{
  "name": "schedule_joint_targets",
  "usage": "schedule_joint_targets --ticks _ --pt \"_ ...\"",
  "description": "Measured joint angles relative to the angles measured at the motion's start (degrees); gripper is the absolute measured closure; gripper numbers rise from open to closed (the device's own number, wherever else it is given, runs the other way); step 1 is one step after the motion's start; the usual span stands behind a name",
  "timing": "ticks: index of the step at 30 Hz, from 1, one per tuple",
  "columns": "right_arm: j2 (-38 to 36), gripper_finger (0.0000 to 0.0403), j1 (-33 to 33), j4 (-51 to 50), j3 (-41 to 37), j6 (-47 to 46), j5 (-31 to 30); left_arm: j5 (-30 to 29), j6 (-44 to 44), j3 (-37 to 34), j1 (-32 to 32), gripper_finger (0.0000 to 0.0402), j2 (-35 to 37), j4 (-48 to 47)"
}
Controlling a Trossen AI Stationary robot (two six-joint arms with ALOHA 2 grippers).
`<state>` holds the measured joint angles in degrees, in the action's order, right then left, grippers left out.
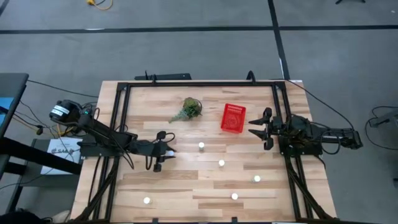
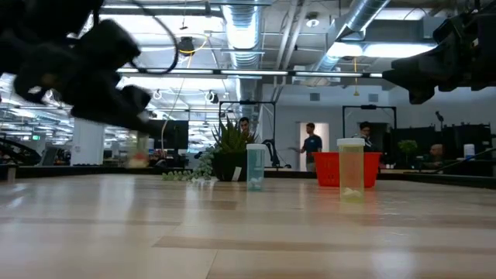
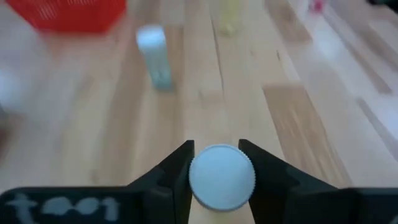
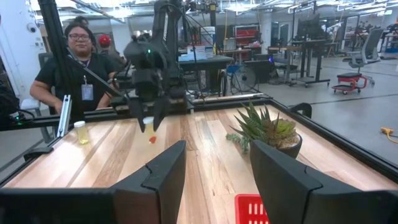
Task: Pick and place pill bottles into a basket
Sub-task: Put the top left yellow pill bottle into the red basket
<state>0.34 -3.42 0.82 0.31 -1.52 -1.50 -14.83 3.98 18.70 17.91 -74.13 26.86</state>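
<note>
My left gripper [image 1: 164,151] is at the table's left middle, shut on a pill bottle whose white cap [image 3: 221,177] shows between its fingers. The right wrist view shows it from afar [image 4: 148,124]. Other white-capped bottles stand upright on their bases: one [image 1: 201,146], another [image 1: 221,163], and several nearer the front [image 1: 257,178]. The red basket [image 1: 233,118] stands on the table at the far right, and also shows in the left wrist view [image 3: 68,12]. My right gripper [image 1: 261,129] is open and empty just right of the basket. My left gripper pinches the bottle at its round white cap [image 3: 194,186], one finger on each side. The fingers come from above, pointing more forward than down. The bottle hangs upright below them [image 4: 148,126], seemingly a little above the table.
A green plant sprig [image 1: 188,110] lies left of the basket. A black frame [image 1: 199,84] runs along the table's far and side edges. A person [image 4: 78,68] stands beyond the table's left side. Bare wood lies between the bottles and the basket.
</note>
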Motion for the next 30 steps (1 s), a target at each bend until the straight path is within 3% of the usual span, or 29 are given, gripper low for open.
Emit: schedule_joint_targets --ticks 7,17,22,30 --pt "0.02 0.0230 0.00 0.00 0.00 -0.01 0.00 -2.08 -11.06 8.92 -5.63 0.0296 0.00 0.21" --pt "0.00 0.0230 0.02 0.00 0.01 0.00 0.00 5.19 -15.62 14.44 -15.56 0.0295 -0.67 4.62" --pt "0.02 0.0230 0.02 0.00 0.01 -0.02 0.00 9.95 -17.08 19.89 -17.55 0.0299 -8.99 7.30" --pt "0.00 0.0230 0.02 0.00 -0.01 -0.01 0.00 11.93 -20.93 37.07 -18.28 0.0295 -25.98 6.98"
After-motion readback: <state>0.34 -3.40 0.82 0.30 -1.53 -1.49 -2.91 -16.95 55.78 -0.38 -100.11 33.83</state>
